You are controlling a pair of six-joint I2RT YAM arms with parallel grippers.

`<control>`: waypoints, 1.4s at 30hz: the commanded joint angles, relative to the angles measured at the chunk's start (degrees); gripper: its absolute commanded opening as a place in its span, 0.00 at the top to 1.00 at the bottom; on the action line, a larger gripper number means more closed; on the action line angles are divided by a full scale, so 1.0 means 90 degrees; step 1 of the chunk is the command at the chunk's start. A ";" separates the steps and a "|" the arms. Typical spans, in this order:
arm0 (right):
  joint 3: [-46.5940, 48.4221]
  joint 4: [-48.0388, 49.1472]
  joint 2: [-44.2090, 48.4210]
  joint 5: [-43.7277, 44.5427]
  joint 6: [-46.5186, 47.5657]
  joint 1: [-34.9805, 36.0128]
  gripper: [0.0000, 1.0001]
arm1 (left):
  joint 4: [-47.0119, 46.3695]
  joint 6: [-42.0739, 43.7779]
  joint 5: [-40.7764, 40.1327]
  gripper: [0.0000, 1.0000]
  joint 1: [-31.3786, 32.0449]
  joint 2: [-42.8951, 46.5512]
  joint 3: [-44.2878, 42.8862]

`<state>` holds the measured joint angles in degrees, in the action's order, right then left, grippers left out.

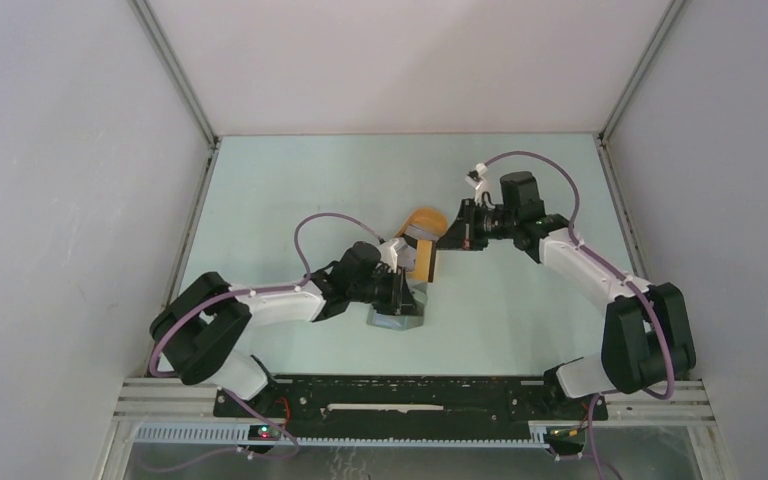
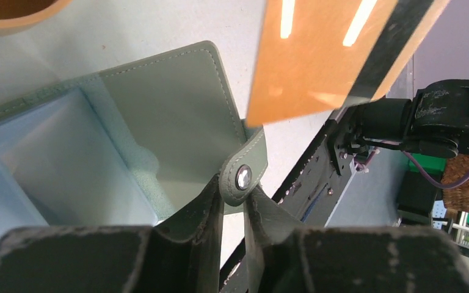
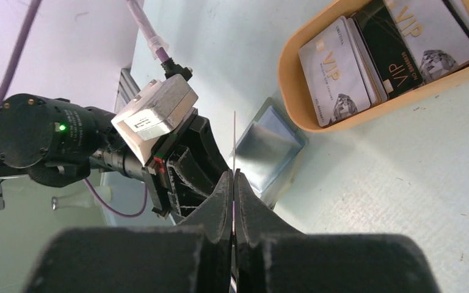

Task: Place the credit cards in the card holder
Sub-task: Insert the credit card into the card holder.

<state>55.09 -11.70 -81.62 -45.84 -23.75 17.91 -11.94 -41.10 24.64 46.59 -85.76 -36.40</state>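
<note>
From overhead the two arms meet at the middle of the desk [image 1: 520, 300]. The left gripper [image 1: 406, 298] sits low over the card holder [image 1: 397, 318], and the right gripper [image 1: 452, 237] reaches in from beside the orange tray [image 1: 425, 218], but from up there I can't make out either pair of jaws. The left wrist view shows more. The grey-green holder lies opened flat on the desk with a clear window pocket showing. Its snap tab [image 2: 243, 176], metal button facing up, lies in the gap between the left gripper's fingers [image 2: 203, 210], which stand a little apart. Whether they press on the tab I cannot tell. A tan card [image 2: 317, 55] with a dark stripe hangs in the air close above the holder's far edge, blurred by nearness. The right wrist view shows that same card only as a thin edge-on line rising from the right gripper's fingers [image 3: 225, 195], which are pressed together on it. The holder's open pocket lies just beyond. That view also looks into the tray, where the other credit cards [image 3: 336, 70] lie overlapping, whitish ones and a black one [image 3: 383, 55], all printed VIP.
</note>
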 commanded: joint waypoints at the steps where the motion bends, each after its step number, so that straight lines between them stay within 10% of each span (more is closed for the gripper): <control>1: -0.0013 0.0062 -0.0182 0.0591 0.0053 0.0338 1.00 | -0.0090 0.0005 0.0123 0.77 0.0055 -0.0013 -0.0308; 12: -0.0008 -0.0478 -0.0386 0.1970 0.1001 0.0788 1.00 | -0.0076 0.0023 -0.0033 0.70 0.0060 0.0396 -0.0183; 26: -0.0008 -0.0726 -0.0256 0.2715 0.1837 0.1268 1.00 | 0.1259 0.0013 -0.2360 0.60 -0.0476 0.2832 0.0767; 42: -0.0008 -0.0738 -0.0118 0.2406 0.1859 0.1135 1.00 | -0.0086 -0.0062 -0.0791 0.73 -0.0486 0.1176 0.0603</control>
<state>55.00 -18.44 -85.17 -23.09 -7.77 28.86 -8.73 -41.17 13.13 41.04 -71.92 -29.12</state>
